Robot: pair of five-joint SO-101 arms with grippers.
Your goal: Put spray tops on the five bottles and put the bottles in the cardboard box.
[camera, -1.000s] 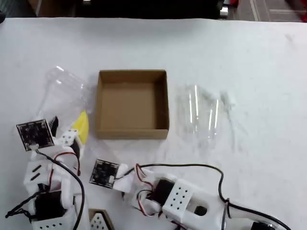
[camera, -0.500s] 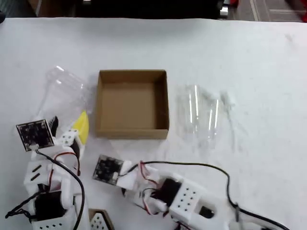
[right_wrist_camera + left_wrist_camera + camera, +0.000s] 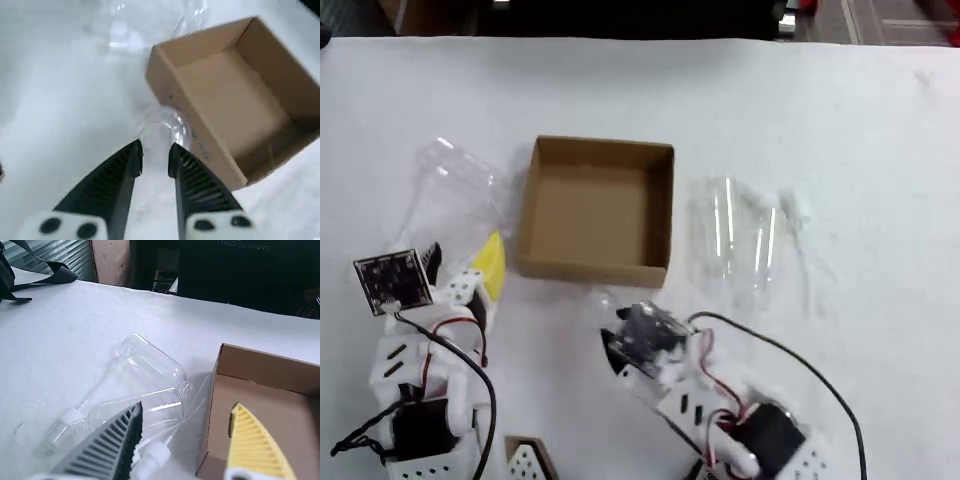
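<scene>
The open cardboard box (image 3: 595, 210) sits mid-table, slightly turned. Clear bottles (image 3: 450, 195) lie in a heap to its left; in the left wrist view white tops (image 3: 70, 417) lie loose beside them. More clear bottles (image 3: 740, 235) lie to the box's right. My left gripper (image 3: 460, 255) rests near the left heap, open (image 3: 187, 410), nothing between its grey and yellow fingers. My right gripper (image 3: 610, 335) is just in front of the box's near wall, its black fingers close together (image 3: 154, 150) on a clear bottle (image 3: 162, 127) that touches the box wall (image 3: 200, 125).
Both arm bases crowd the table's near edge. White tabletop lies beyond the box and at the far right. The near wall of the box stands directly ahead of the right gripper.
The right arm has swung round and forward to the box's front wall. The box has shifted a little away and turned slightly. The left arm has kept still.
</scene>
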